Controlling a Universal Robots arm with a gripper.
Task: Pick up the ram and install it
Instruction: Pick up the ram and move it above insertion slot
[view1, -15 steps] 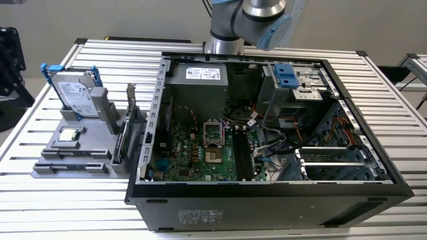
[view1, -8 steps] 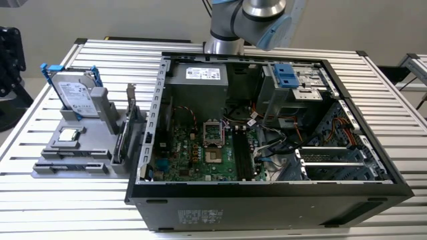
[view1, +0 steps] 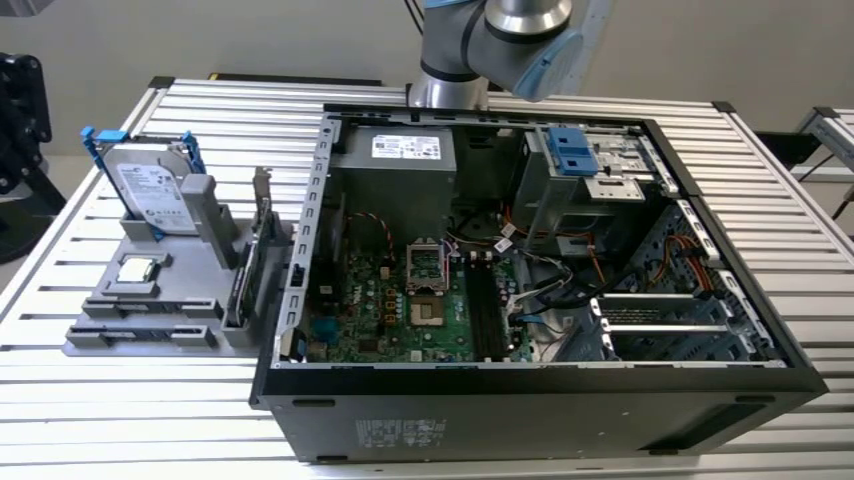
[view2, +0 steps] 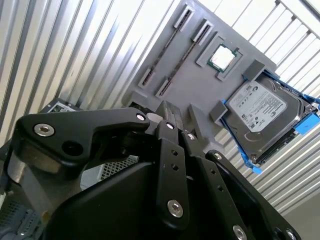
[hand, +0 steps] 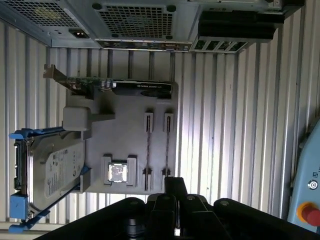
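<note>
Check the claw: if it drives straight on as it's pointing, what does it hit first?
Probably the ram in the outer slot of the gray holder, in line with the claw in the first wrist view. Depth is unclear.

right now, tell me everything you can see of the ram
In the first wrist view the ram shows as two thin dark sticks standing on edge, parallel, side by side, on the grey holder. Small grey brackets clasp each stick at both ends. They look like bare circuit board; chips are too small to make out. The processor sits beside them. Nothing else touches them.
</note>
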